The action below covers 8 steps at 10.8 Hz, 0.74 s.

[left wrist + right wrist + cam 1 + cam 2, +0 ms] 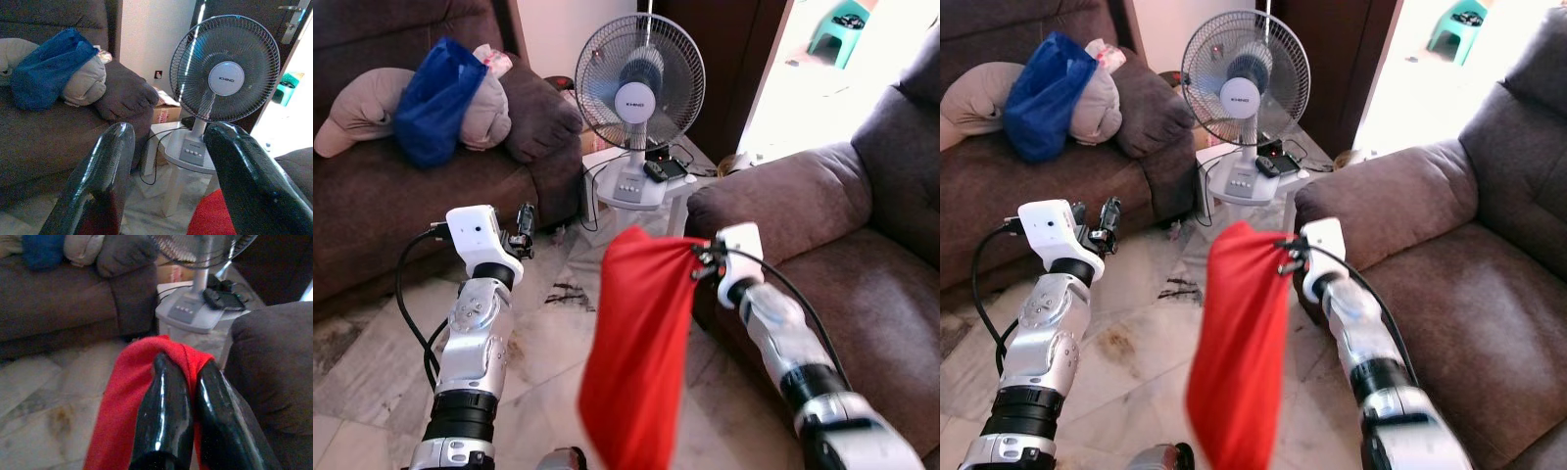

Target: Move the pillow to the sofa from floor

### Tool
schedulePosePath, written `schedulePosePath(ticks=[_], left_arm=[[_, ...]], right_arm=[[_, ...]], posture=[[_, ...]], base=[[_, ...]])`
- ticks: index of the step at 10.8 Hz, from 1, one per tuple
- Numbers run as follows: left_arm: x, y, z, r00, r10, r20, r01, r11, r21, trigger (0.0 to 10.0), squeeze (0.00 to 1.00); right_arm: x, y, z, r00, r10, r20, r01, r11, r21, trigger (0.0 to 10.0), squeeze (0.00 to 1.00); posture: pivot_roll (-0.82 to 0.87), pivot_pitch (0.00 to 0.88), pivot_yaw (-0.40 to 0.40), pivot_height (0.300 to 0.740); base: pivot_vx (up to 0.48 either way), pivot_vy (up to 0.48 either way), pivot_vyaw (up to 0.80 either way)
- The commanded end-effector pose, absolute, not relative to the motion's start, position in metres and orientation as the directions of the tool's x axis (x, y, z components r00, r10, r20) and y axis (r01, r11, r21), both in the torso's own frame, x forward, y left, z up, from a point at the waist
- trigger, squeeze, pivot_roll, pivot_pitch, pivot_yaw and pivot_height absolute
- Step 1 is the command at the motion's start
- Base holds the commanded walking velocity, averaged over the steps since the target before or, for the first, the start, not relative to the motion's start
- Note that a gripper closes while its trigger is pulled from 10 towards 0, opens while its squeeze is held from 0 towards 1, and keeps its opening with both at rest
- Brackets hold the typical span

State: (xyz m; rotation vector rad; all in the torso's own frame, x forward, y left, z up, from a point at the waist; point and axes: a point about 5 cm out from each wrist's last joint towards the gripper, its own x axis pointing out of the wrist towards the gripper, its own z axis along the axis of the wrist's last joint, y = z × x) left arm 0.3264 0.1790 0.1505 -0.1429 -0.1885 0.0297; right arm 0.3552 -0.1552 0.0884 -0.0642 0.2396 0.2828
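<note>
Here the biggest thing that matters is the brown sofa (862,284) on the robot's right, its seat cushion and rounded armrest lying just beside and slightly past the right arm, while a second sofa (401,196) sits well apart on the left, already carrying a blue bag (435,98) and a beige cushion (362,113). Between the two stands a fan (641,83) on a small white stool (641,201). The red pillow (636,352) is off the tiled floor (372,362), hanging limp with its long axis straight down, pinched at its top corner by the right tool (703,259), whose fingers (164,406) are closed narrowly on the fabric. From that grip the nearest landing spot lies to the right, so I judge the coming move is a sideways swing over the armrest, high enough that the dangling end clears it. The left tool (523,238) hangs free and spread wide, holding nothing, farther from that seat.
</note>
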Motion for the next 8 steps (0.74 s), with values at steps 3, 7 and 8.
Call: schedulePosePath(ticks=[3, 7, 8], left_arm=[[0.328, 0.184, 0.152, 0.98, 0.07, 0.188, -0.046, 0.99, -0.13, 10.0, 0.0], [0.328, 0.187, 0.152, 0.978, 0.097, 0.183, -0.074, 0.989, -0.127, 10.0, 0.0], [0.328, 0.187, 0.152, 0.979, 0.097, 0.182, -0.074, 0.989, -0.127, 10.0, 0.0]], right_arm=[[0.378, -0.159, 0.129, 0.973, 0.175, -0.149, -0.21, 0.939, -0.273, 10.0, 0.0], [0.385, -0.195, 0.148, 0.994, -0.1, -0.044, 0.078, 0.933, -0.353, 10.0, 0.0], [0.384, -0.199, 0.148, 0.992, -0.118, -0.041, 0.097, 0.935, -0.342, 10.0, 0.0]], posture=[[0.1, 0.015, -0.035, 0.74], [0.1, 0.019, -0.035, 0.74], [0.1, 0.02, -0.035, 0.74]], base=[[0.0, 0.0, 0.0], [0.0, 0.0, 0.0], [0.0, 0.0, 0.0]])
